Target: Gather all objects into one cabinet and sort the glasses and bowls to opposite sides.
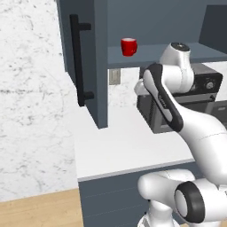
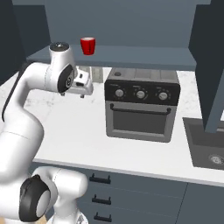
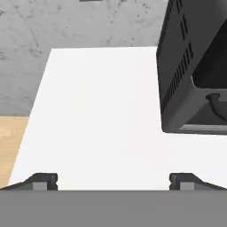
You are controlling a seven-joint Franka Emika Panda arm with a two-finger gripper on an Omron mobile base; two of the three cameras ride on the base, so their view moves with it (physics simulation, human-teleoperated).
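From the left base view, the wall cabinet (image 1: 133,26) stands open, its door (image 1: 84,62) swung out toward the camera with a long black bar handle (image 1: 78,60) running down it. A glossy red mug (image 1: 128,46) sits upright on the cabinet's bottom board, near its left end, handle turned to the right. Below lies the white surface (image 1: 119,146), and on it a dark toaster oven (image 1: 195,95) partly hidden behind the robot's arm. From the right base view, the same red mug (image 2: 88,45) shows at the left of the open cabinet floor, above and to the left of the toaster oven (image 2: 141,104), which has three round knobs across its front; any marks around them are too small to read. A sink (image 2: 208,144) is set into the surface at the right. In the hand view, the pincer (image 3: 113,181) hangs released, its two tips far apart with nothing between them, above bare white surface (image 3: 97,115), with the vented side of the toaster oven (image 3: 177,66) at the upper right. No brand or lettering is legible anywhere.
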